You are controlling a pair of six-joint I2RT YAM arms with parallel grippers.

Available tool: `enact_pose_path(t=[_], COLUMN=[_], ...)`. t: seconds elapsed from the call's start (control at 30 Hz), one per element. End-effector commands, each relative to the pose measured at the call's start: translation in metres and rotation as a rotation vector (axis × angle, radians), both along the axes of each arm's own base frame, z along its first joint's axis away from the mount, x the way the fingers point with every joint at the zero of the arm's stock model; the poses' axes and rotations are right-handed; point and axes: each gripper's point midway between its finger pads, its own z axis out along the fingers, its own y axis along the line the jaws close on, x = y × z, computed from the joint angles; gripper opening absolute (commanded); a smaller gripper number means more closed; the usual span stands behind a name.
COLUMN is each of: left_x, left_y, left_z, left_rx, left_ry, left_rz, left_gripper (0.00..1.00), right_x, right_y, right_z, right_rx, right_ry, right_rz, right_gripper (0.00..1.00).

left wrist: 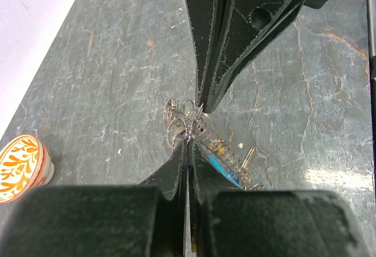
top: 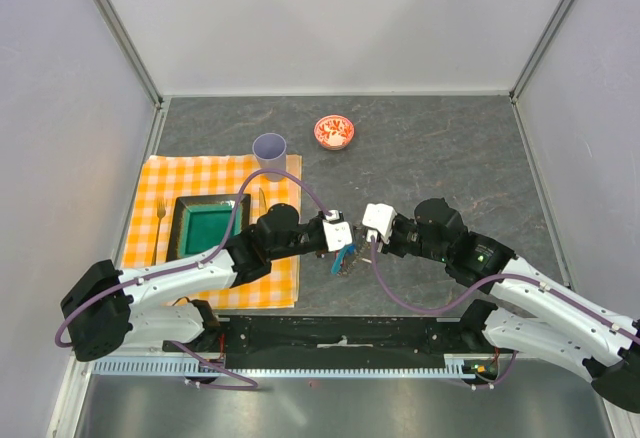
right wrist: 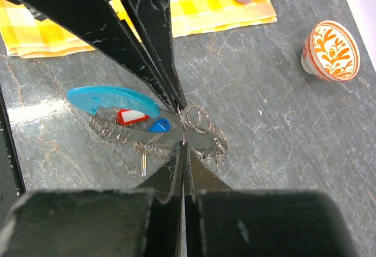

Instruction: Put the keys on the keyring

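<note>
- The right gripper [right wrist: 183, 145] sits closest to its wrist camera. Its two fingers [right wrist: 170, 178] are pressed flat together with no gap, and their tips rest among the small rings of the keys [right wrist: 197, 121].
- The left gripper [left wrist: 189, 142] is pinched just as tight. Its fingers [left wrist: 173, 172] come to a point at the same cluster of rings.
- The two pairs of tips come in from opposite sides and almost touch over the bundle.
- I cannot tell whether a thin wire is caught between both pairs of tips or only one.
- The keyring [top: 345, 256] hangs over the dark stone table [top: 450, 148] between the arms, just right of the checked cloth [top: 200, 173].
- In the right wrist view, its light-blue crescent [right wrist: 111, 100] lies left of the tips, with a red tag [right wrist: 130, 116] and a blue tag [right wrist: 158, 126] against it.
- A yellow tag [left wrist: 218, 148] shows in the left wrist view.
- The red patterned bowl [top: 333, 131] and the cup [top: 269, 150] stand well apart from the bundle.
</note>
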Motion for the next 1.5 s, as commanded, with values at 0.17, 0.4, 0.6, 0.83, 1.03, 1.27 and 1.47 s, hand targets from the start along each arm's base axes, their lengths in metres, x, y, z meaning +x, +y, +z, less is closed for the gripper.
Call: enact_pose_path(t=[0.17, 0.4, 0.6, 0.83, 1.03, 1.27, 1.47], left_x=[0.0031, 0.0023, 0.0029, 0.0025, 0.0019, 0.0012, 0.0017], left_y=[-0.0076, -0.0074, -0.0077, -0.0081, -0.0086, -0.0096, -0.0093], left_z=[0.0274, 0.0278, 0.0274, 0.0268, 0.0279, 0.0288, 0.0275], left_rx=[-0.086, -0.088, -0.087, -0.086, -0.088, -0.092, -0.089], left_ry=[-0.044, -0.045, -0.044, -0.043, -0.044, -0.045, -0.043], left_rz=[-0.012, -0.015, -0.014, -0.017, -0.021, -0.027, -0.024], left_gripper=[0.02, 0.02, 0.02, 0.02, 0.02, 0.02, 0.02], right_x=[-0.0019, 0.0017, 0.0025, 0.0013, 0.0004, 0.0011, 0.0005], right_y=[0.0051, 0.0024, 0.0014, 0.0027, 0.0044, 0.0052, 0.006], right_z=[0.0073, 0.0079, 0.0084, 0.0086, 0.0072, 0.0077, 0.0075], right_rx=[0.028, 0.025, 0.026, 0.03, 0.028, 0.031, 0.034], right_ry=[-0.022, -0.03, -0.033, -0.028, -0.022, -0.024, -0.019], right_rz=[0.025, 0.002, -0.006, 0.003, 0.012, 0.012, 0.014], right_gripper=[0.0, 0.0, 0.0, 0.0, 0.0, 0.0, 0.0])
